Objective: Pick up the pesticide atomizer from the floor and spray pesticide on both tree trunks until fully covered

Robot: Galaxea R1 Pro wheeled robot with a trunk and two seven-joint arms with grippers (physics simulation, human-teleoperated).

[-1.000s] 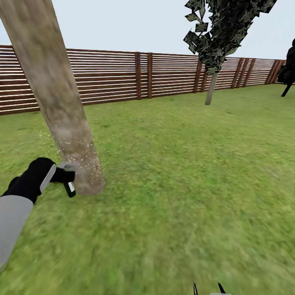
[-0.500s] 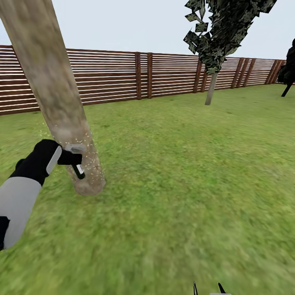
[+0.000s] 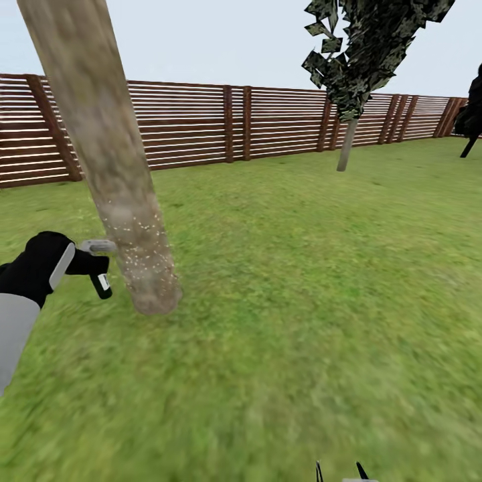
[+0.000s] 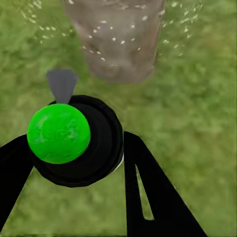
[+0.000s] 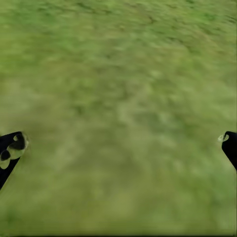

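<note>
One thick, leaning, pale grey-brown tree trunk [image 3: 110, 154] rises from the lawn at the left. Whitish-yellow pesticide specks [image 3: 144, 258] dot its lower part, and they show again on the trunk base [image 4: 116, 44]. My left gripper [image 3: 84, 262] is shut on the pesticide atomizer [image 3: 101, 281], a dark bottle with a green top and a grey nozzle, held just left of the trunk and a small gap from it. In the left wrist view the atomizer [image 4: 79, 140] sits between the black fingers [image 4: 148, 197], its grey nozzle toward the trunk. My right gripper [image 5: 121, 145] is open over grass. The second thick tree and the paving are out of view.
A brown slat fence [image 3: 201, 124] closes the lawn at the back. A thin-stemmed dark-leaved tree [image 3: 348, 144] stands at the back right, with another dark one [image 3: 472, 114] at the far right edge. Open grass [image 3: 301, 301] spreads to the right of the trunk.
The head view has shifted a little, bringing a fence post in at the left. My left gripper rose with the atomizer along the trunk, then drew slightly away from it to the left.
</note>
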